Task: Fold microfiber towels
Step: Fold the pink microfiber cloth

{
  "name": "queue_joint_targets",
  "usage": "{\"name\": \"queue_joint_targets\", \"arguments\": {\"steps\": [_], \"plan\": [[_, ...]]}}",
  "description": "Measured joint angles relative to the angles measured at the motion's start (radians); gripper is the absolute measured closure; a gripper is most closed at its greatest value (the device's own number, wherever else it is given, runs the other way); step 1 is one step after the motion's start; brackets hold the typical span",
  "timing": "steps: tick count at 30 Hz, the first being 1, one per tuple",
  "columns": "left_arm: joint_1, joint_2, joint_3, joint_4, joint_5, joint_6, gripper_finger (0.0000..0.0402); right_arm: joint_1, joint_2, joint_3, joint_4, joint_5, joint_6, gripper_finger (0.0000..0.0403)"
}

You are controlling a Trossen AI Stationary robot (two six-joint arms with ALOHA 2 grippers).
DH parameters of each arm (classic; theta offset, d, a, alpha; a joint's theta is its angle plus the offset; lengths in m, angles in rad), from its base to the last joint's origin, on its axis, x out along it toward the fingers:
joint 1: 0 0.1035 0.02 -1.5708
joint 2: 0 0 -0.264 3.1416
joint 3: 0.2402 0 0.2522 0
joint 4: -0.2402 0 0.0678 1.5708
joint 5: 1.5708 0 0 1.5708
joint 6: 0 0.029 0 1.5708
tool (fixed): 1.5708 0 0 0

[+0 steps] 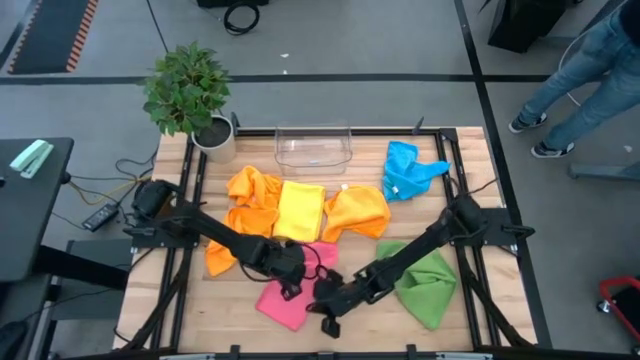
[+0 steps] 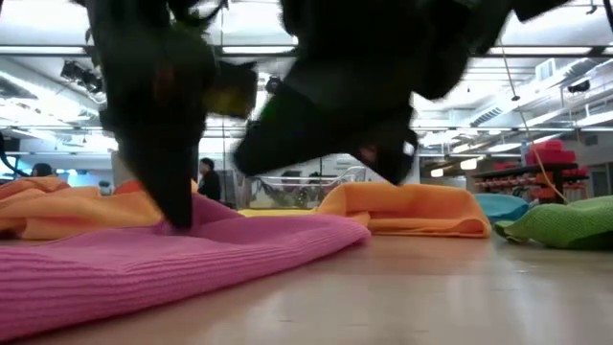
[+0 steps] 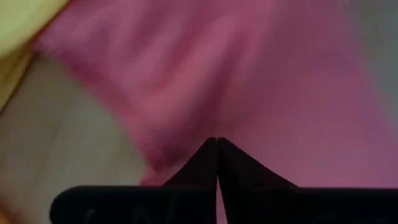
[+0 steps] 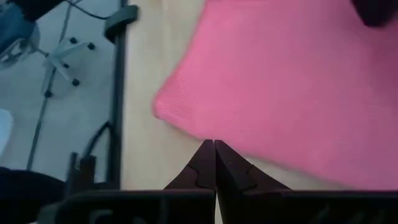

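Observation:
The pink towel [image 1: 283, 302] lies crumpled near the table's front middle; it also shows in the low view [image 2: 192, 259]. My left gripper [image 1: 292, 276] stands over it, pointing down, shut and empty. My right gripper [image 1: 328, 316] is shut and empty just right of the towel's near edge [image 4: 214, 142], and the low view shows it raised off the table [image 2: 383, 168]. Two orange towels [image 1: 250, 198] [image 1: 358, 212], the yellow towel [image 1: 299, 208], the blue towel [image 1: 408, 168] and the green towel [image 1: 428, 285] lie bunched on the table. My left gripper has none of the pink towel between its two fingertips, coming from above and pointing down [image 2: 177, 216]. The towel rises slightly at the fingers and otherwise lies slack on the table.
A clear plastic bin [image 1: 313, 147] stands at the far middle and a potted plant [image 1: 190, 95] at the far left corner. Bare wood shows along the front edge [image 1: 230, 325]. A person's legs [image 1: 580, 70] show on the floor beyond the table's far right.

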State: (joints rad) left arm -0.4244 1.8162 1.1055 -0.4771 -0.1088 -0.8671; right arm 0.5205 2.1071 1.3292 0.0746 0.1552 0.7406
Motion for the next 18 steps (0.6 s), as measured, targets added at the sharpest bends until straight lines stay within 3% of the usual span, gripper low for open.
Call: {"name": "queue_joint_targets", "arguments": {"steps": [5, 11, 18], "plan": [[-0.018, -0.05, 0.003, 0.021, 0.005, 0.197, 0.0394, 0.0, 0.086, 0.128, -0.024, -0.027, -0.033, 0.0399], [0.023, -0.041, -0.005, -0.048, -0.022, 0.305, 0.0387, 0.002, 0.194, 0.245, -0.033, -0.04, 0.003, 0.0399], [0.019, -0.025, -0.002, -0.055, -0.01, 0.364, 0.0396, 0.024, 0.238, 0.337, -0.282, -0.046, 0.026, 0.0399]]}}
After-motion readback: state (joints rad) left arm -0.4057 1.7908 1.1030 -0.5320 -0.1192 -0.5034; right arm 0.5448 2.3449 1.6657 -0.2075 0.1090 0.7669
